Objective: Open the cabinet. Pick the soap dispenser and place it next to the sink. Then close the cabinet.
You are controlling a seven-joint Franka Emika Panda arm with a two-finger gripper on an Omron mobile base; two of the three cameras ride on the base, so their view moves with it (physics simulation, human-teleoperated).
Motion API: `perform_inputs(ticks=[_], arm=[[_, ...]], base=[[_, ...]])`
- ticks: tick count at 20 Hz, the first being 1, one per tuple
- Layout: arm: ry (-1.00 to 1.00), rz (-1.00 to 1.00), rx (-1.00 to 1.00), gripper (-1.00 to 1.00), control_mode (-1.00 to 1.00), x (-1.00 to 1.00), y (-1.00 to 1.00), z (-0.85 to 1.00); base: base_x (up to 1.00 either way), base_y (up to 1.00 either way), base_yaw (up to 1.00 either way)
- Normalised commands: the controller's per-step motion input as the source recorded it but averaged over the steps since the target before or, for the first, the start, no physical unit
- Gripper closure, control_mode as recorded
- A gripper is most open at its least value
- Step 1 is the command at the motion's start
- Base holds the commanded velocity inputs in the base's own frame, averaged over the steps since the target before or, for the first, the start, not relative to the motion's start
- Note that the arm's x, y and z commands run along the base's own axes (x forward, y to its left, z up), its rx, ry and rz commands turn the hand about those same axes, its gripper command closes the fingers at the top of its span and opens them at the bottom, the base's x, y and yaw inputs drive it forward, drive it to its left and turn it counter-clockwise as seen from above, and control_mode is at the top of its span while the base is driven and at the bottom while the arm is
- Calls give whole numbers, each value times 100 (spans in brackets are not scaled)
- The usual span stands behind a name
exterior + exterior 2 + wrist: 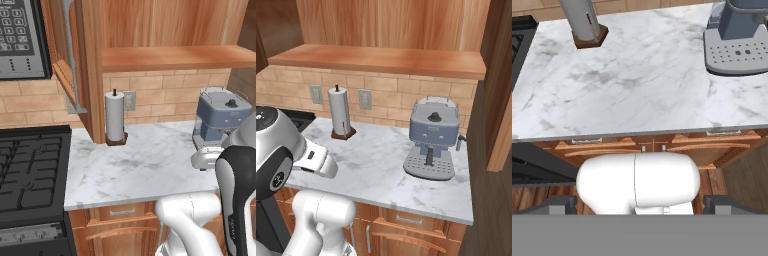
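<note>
**Pincer** (641, 206): jaws at full spread, the two dark tips well apart at the bottom of the hand view. Nothing between them, nothing held. It is raised and drawn back in front of the counter edge, looking down on the worktop.

**Low cabinets** (662, 147): directly beneath the pincer's line of sight, doors and drawers shut.

**Counter** (140, 170): white marble, with a broad bare stretch in the middle.

**Paper roll** (114, 117): upright on its brown base at the back left of the counter, just beside the open cabinet door's lower edge.

**Coffee machine** (432, 140): grey-blue, at the right of the counter, well apart from the roll.

**Stove** (30, 170): left of the counter, with a microwave (20, 35) above it.

**Cabinet** (175, 56): wall unit above the counter. Both doors are swung wide and the shelf floor is exposed.

**Soap dispenser**: whereabouts cannot be told, and the same goes for the sink.

**Status**, as a judgement:
- Opening: done.
- Pick and place: cannot be confirmed either way. The pincer carries nothing.
- Closing: outstanding, with both doors still to be swung to.
</note>
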Motion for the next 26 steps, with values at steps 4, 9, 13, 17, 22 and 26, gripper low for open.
perform_inputs(ticks=[4,9,13,17,22,26], arm=[[0,0,0,-100,100,0,0,0],[-4,-1,0,-100,-100,-13,0,0],[-20,-11,0,-100,-100,-35,0,4],[-13,-20,0,-100,-100,-35,0,11],[-6,-18,0,-100,-100,-30,1,25],[0,-12,4,-100,-100,-27,5,20]], base=[[-1,0,0],[0,0,0],[0,0,0],[0,0,0],[0,0,0],[0,0,0]])
